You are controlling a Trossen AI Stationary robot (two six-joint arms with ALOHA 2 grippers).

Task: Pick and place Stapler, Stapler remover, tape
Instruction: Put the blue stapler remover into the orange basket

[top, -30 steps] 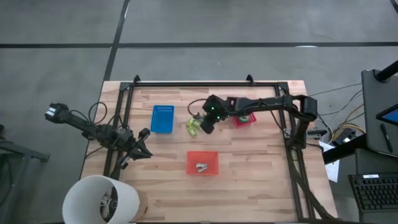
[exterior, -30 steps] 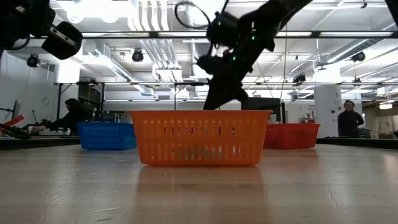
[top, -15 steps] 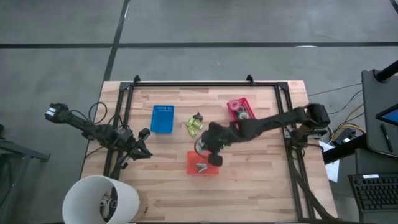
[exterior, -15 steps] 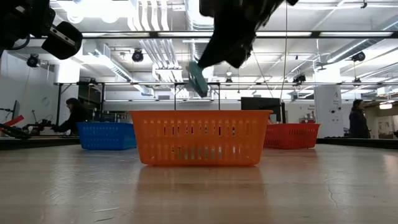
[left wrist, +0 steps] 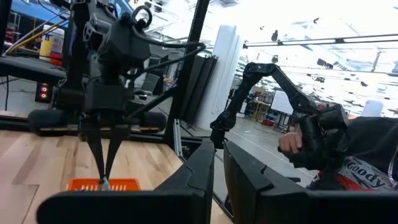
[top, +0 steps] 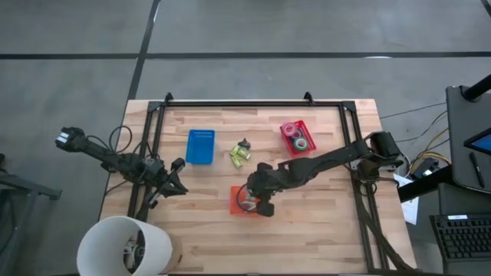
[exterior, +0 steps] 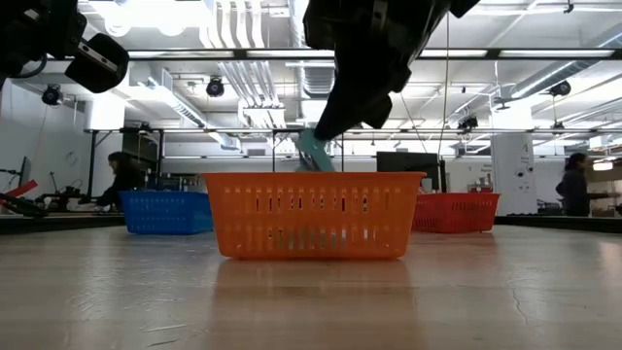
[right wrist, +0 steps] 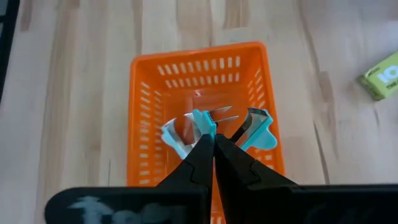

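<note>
My right pincer (right wrist: 214,138) has swung from the far bins to hang over the orange basket (right wrist: 147,74), clamped tight on a teal staple remover (right wrist: 200,121), ready to drop beside the two already inside. My left pincer (top: 175,178) idles at the bench edge, closed.

Grey concrete floor (top: 253,27) surrounds the wooden table (top: 322,222); bright ceiling lights (exterior: 243,68) hang over the workshop behind.

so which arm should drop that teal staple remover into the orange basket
The right. Its pincer is shut on the teal staple remover, directly above the orange basket, which already holds two others. The left pincer waits at the table's left edge, empty-looking.
</note>
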